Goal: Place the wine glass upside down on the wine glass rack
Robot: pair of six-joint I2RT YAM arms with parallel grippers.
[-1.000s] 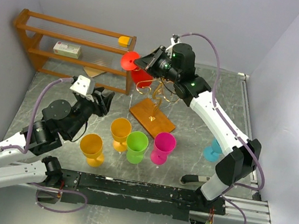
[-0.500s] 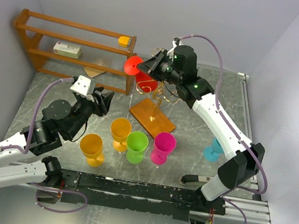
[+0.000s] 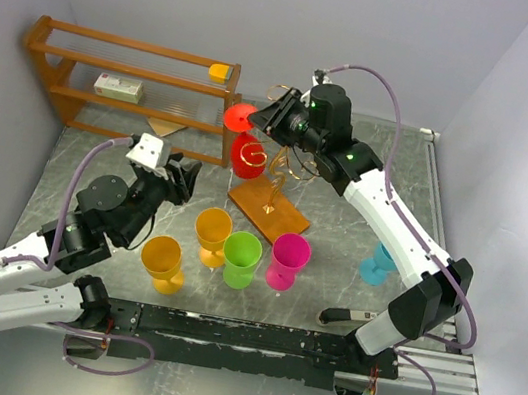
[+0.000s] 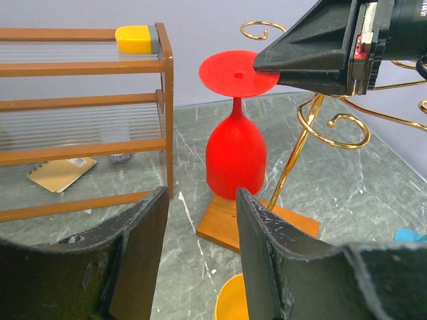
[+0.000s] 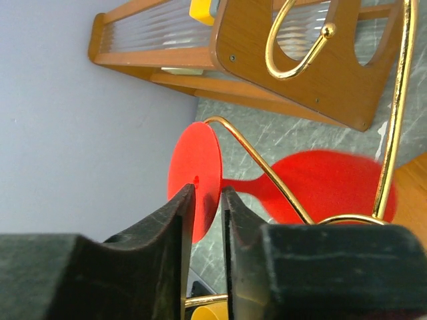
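Observation:
The red wine glass (image 3: 247, 157) hangs upside down, foot disc (image 3: 240, 114) on top, at the left side of the gold wire rack (image 3: 280, 167), above the rack's wooden base (image 3: 267, 208). My right gripper (image 3: 273, 118) is opening around the edge of the foot disc (image 5: 193, 172). In the right wrist view a gold spiral arm (image 5: 267, 175) runs beside the stem, just under the foot, with the bowl (image 5: 333, 187) beyond. My left gripper (image 3: 181, 180) is open and empty, well above the table and facing the glass (image 4: 235, 150) and rack post (image 4: 297, 153).
A brown wooden shelf unit (image 3: 131, 84) stands at the back left, close to the glass, with a yellow block (image 3: 221, 73) and a white box (image 3: 118, 87) on it. Orange (image 3: 162, 260), yellow-orange (image 3: 213, 230), green (image 3: 241, 255) and magenta (image 3: 288, 257) cups stand in front of the rack; a cyan one (image 3: 377, 265) stands at the right.
My right gripper has carried the red glass right and down from beside the shelf to the rack's left spiral arm, and the bowl now hangs straighter below the foot. The left arm has not moved.

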